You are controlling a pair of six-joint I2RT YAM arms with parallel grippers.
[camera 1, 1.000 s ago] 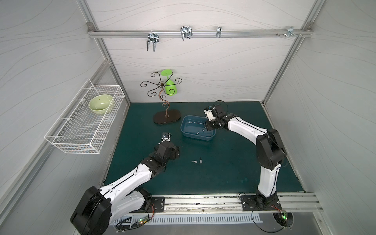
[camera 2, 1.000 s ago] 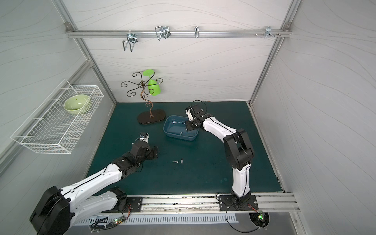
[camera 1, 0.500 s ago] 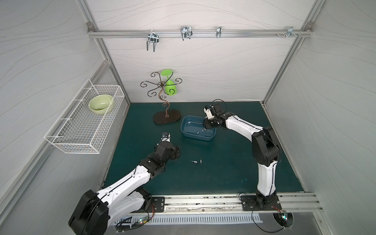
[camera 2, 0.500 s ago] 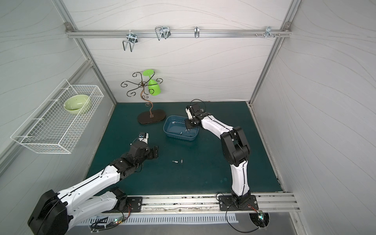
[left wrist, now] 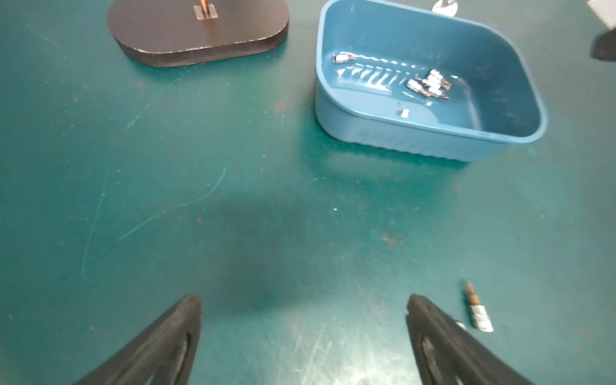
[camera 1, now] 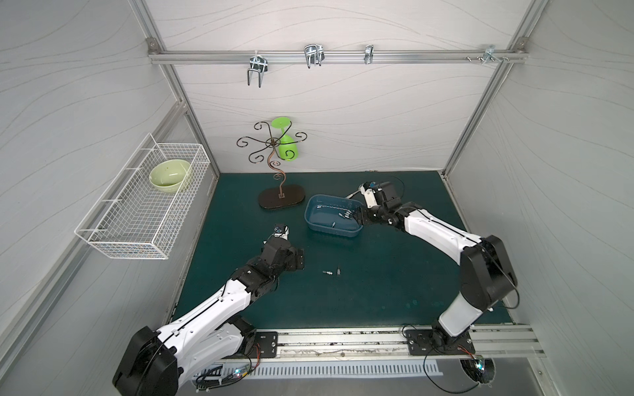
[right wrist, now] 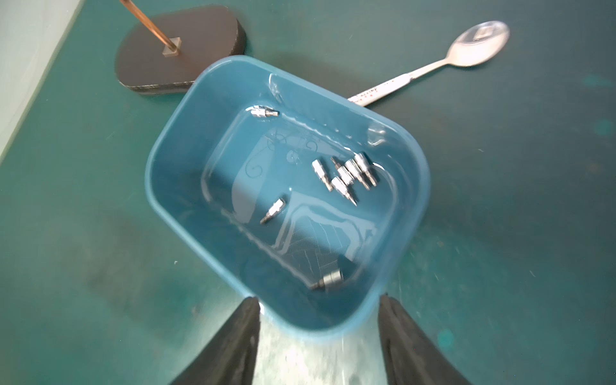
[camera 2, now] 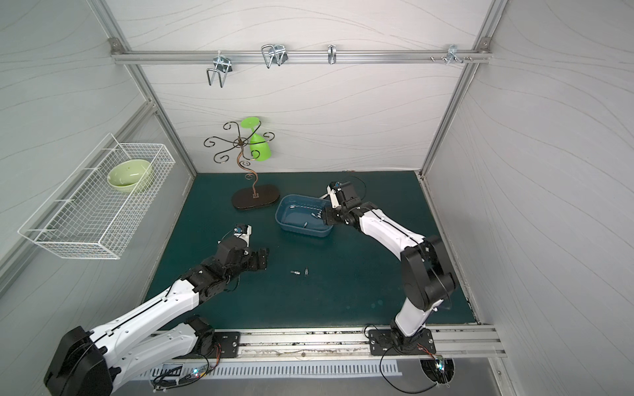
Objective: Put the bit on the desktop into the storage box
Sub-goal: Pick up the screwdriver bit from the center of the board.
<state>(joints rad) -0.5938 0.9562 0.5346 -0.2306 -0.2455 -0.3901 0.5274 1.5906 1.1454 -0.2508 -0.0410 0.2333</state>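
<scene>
A small silver bit (camera 1: 327,273) lies on the green surface (camera 1: 377,291), and a second bit (camera 1: 339,271) lies just beside it. Both are between the two arms. The left end effector (camera 1: 299,261) is near them, low over the surface. Its jaws stand wide apart and hold nothing. In the left wrist view, one bit (left wrist: 480,313) lies just outside one of the fingers (left wrist: 433,333), not between them. The blue storage box (camera 1: 329,232) sits farther back, well apart from these two bits. The right end effector (right wrist: 320,301) is at one corner of the box. Its jaws are apart and hold nothing. Several more bits (right wrist: 343,180) lie inside the box. A spoon (right wrist: 466,53) lies on the surface behind the box.
</scene>
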